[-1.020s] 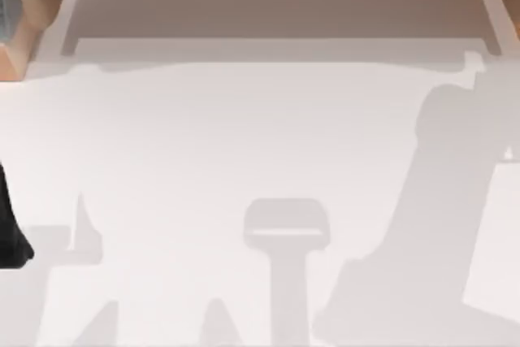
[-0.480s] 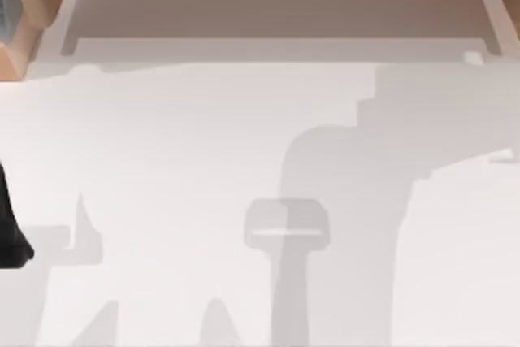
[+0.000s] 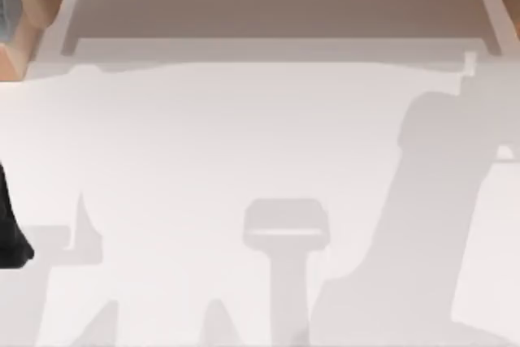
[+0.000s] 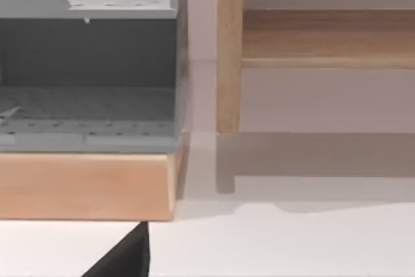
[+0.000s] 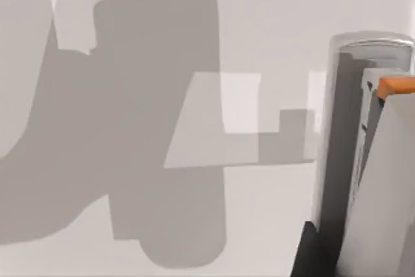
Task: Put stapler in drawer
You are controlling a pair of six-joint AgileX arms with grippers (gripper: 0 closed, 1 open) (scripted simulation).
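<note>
In the right wrist view the stapler (image 5: 347,134), a slim silver-grey bar with a dark strip and a rounded pale end, lies along my right gripper (image 5: 376,95). A grey piece with an orange tip (image 5: 397,87) lies against its side, and the gripper looks shut on it above the white table. The wide dark shape at the table's far edge under a wooden board is the board's shadow. My left arm (image 3: 10,233) is parked at the left edge. A black part of its gripper (image 4: 123,261) faces a wooden cabinet.
A wooden cabinet with grey perforated shelves (image 4: 87,115) stands at the far left corner (image 3: 16,30). A wooden post (image 4: 229,50) rises beside it. Arm shadows fall across the white table (image 3: 244,136), the largest at the right (image 3: 431,201).
The right arm's shadow swung left toward the table's middle half a second ago. It is now back at the right. The left arm and the wooden board have not moved.
</note>
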